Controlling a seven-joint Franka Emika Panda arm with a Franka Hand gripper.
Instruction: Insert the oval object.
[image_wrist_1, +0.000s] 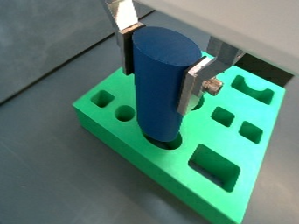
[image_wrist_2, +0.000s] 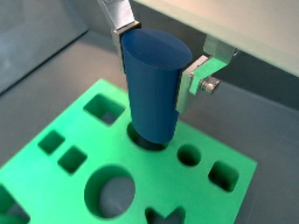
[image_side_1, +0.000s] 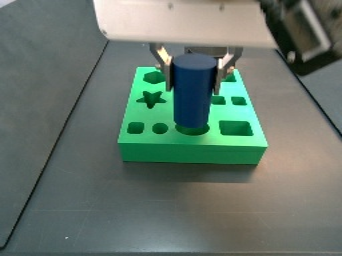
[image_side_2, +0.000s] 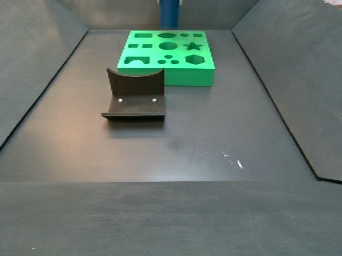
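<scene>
While clamped on oval object (image_wrist_1: 162, 83) | hand (image_wrist_1: 163, 66) above green block (image_wrist_1: 216, 188) (peg upright, tip above hole)

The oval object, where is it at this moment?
The oval object stands upright between the gripper fingers, its lower end above a hole of the green block.

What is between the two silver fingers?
The blue peg, shown in both wrist views. The gripper holds it upright over the green block, its lower end above a hole.

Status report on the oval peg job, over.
Hand shut on the oval object, over the green block. Peg upright, its base above a hole. Nothing blocking.
</scene>
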